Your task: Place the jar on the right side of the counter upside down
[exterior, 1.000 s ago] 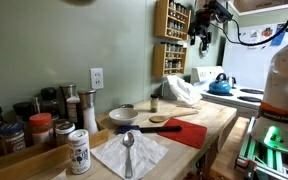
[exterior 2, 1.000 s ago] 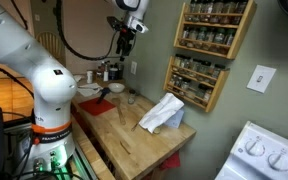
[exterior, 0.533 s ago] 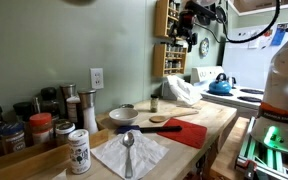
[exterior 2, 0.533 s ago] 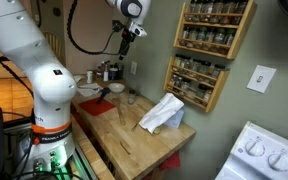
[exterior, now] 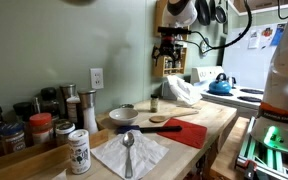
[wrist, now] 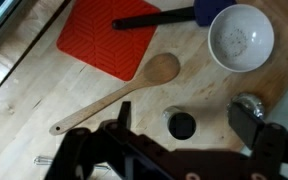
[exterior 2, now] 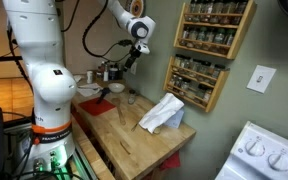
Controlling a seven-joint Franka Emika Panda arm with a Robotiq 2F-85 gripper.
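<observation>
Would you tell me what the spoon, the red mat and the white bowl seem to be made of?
The spoon looks like bare matte wood, pale tan. The red mat seems silicone, ribbed and matte. The white bowl is probably glazed ceramic, smooth.

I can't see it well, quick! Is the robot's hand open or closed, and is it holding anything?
Hand: open, holding nothing.
</observation>
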